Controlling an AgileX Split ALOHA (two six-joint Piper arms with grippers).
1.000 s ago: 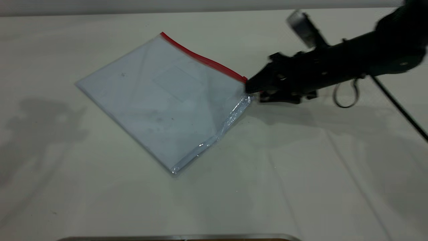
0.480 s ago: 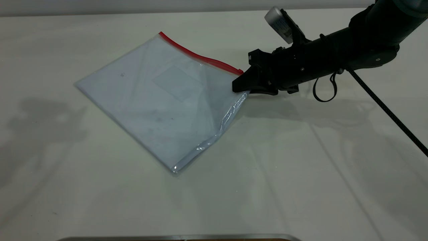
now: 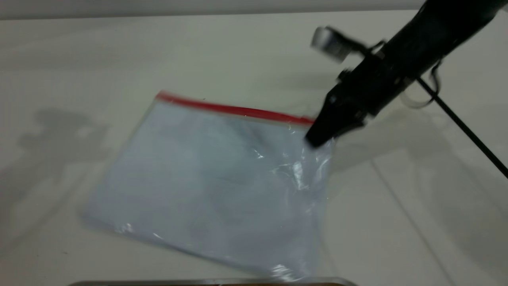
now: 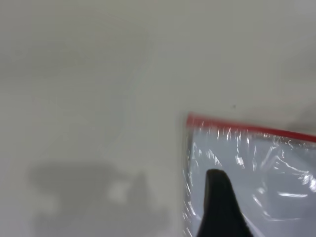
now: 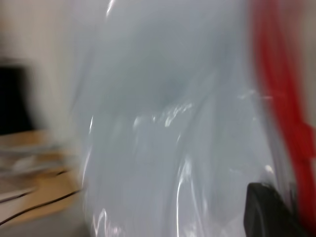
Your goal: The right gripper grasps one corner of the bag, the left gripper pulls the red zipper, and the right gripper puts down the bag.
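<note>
Gripping the corner (image 3: 315, 137) of the bag (image 3: 214, 186), the right claw (image 3: 317, 137) draws it along the pale surface (image 3: 397, 222). The red zipper (image 3: 234, 110) runs along the bag's far edge. One left claw finger (image 4: 219, 207) shows over the bag; whether that claw is open I cannot tell.

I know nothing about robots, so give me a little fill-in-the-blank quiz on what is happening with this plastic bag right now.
1. The strip along the top edge of the bag is coloured ____.
2. The right pincer holds the bag by one ____, where the red zipper ends.
3. The sheet inside the bag is pale ____.
4. The bag lies on a cream-coloured ____.

Missing words: red; corner; bluish-white; table
</note>
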